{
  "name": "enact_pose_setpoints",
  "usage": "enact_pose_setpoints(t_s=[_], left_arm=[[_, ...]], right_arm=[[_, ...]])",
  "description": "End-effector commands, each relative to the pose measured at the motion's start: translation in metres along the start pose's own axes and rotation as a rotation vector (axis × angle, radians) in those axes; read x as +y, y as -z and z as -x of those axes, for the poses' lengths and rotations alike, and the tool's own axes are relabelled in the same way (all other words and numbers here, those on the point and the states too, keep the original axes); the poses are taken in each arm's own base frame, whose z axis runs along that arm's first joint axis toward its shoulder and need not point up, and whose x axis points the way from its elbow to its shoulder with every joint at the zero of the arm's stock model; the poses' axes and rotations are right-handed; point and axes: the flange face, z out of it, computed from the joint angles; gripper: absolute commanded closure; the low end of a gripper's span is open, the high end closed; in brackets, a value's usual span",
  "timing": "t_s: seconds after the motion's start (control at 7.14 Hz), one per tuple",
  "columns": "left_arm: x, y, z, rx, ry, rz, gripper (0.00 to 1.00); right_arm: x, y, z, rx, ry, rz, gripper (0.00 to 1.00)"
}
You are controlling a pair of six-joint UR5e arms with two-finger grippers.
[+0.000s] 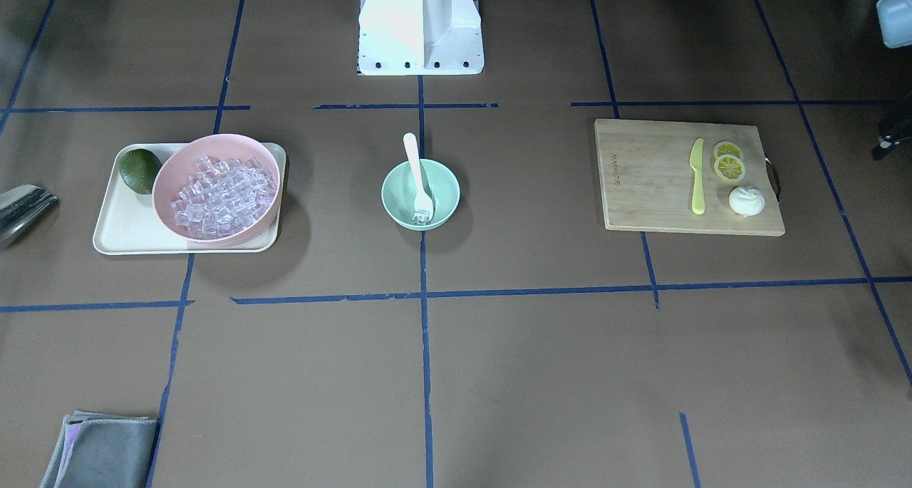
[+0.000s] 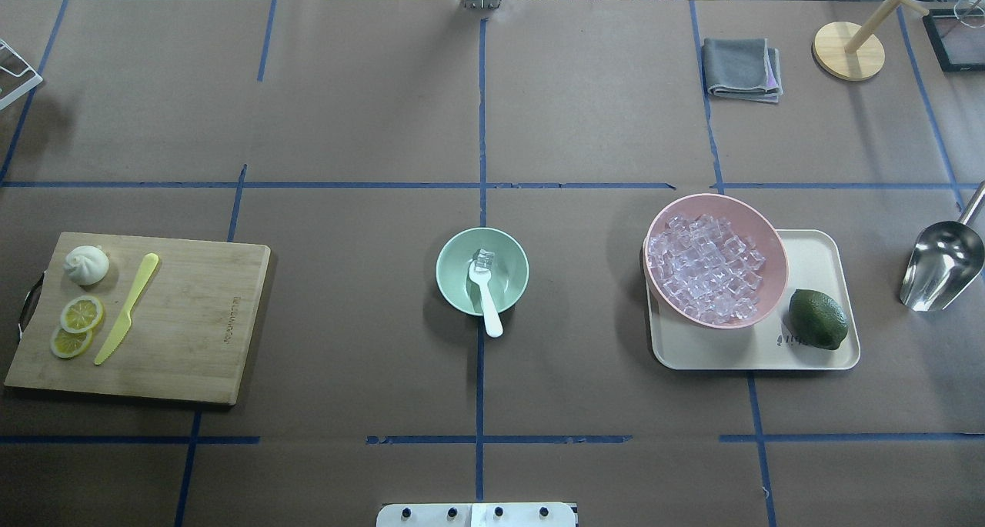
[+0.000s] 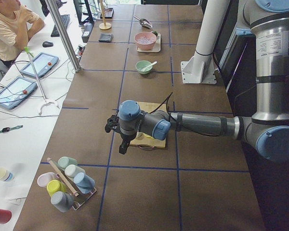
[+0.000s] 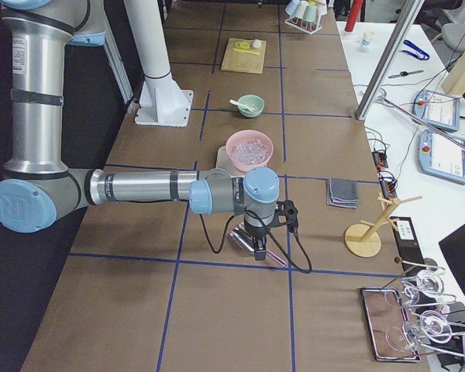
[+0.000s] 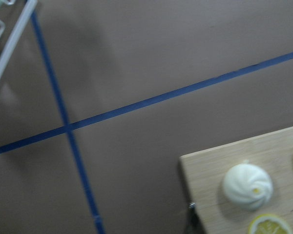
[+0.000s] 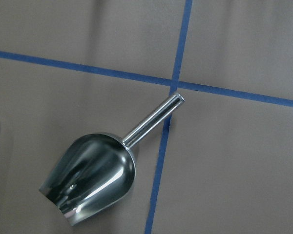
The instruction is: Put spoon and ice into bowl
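Note:
The mint-green bowl (image 2: 446, 269) stands at the table's middle, also in the front-facing view (image 1: 445, 189). The white spoon (image 2: 485, 296) lies in it, scoop down and handle over the rim, with one clear ice cube (image 2: 483, 259) at its scoop. The heap of ice (image 2: 704, 269) fills the pink bowl (image 2: 716, 198). My left gripper (image 3: 120, 142) hovers past the cutting board's end, far from the bowl. My right gripper (image 4: 257, 249) hovers over a steel scoop (image 6: 93, 170). Both are open.
A cutting board (image 2: 192, 319) bears a yellow-green knife (image 2: 127, 308), lemon slices and a white bun. A cream tray (image 2: 816, 258) holds the pink bowl and an avocado (image 2: 817, 319). A grey cloth (image 2: 739, 67) and a wooden stand (image 2: 846, 50) are far right.

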Motion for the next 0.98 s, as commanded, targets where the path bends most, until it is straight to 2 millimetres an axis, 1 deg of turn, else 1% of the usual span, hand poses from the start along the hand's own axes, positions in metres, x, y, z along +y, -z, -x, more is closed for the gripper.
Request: enact_pose_setpoints(t_s=[0.0, 0.14, 0.28, 0.42, 0.56, 0.7, 0.84], left_arm=[[0.002, 0.018, 0.026, 0.004, 0.091, 0.076, 0.01], [0.004, 0.016, 0.029, 0.002, 0.102, 0.084, 0.0], [0.005, 0.013, 0.031, 0.002, 0.107, 0.088, 0.0], [0.007, 0.018, 0.026, -0.004, 0.088, 0.073, 0.0], [0.013, 0.015, 0.03, -0.005, 0.102, 0.083, 0.0], [0.011, 0.012, 0.032, -0.003, 0.117, 0.095, 0.0], [0.011, 0.014, 0.03, -0.001, 0.113, 0.088, 0.0]], right_arm=[[-0.001, -0.005, -0.004, -0.026, -0.011, 0.047, 0.0], [-0.002, -0.007, -0.002, -0.069, -0.017, 0.046, 0.0], [-0.001, -0.009, -0.004, -0.071, -0.023, 0.051, 0.0], [-0.001, -0.009, -0.005, -0.071, -0.024, 0.05, 0.0], [-0.001, -0.011, -0.006, -0.071, -0.024, 0.052, 0.0], [-0.001, -0.012, -0.006, -0.071, -0.024, 0.052, 0.0], [-0.001, -0.011, -0.005, -0.075, -0.021, 0.049, 0.0]])
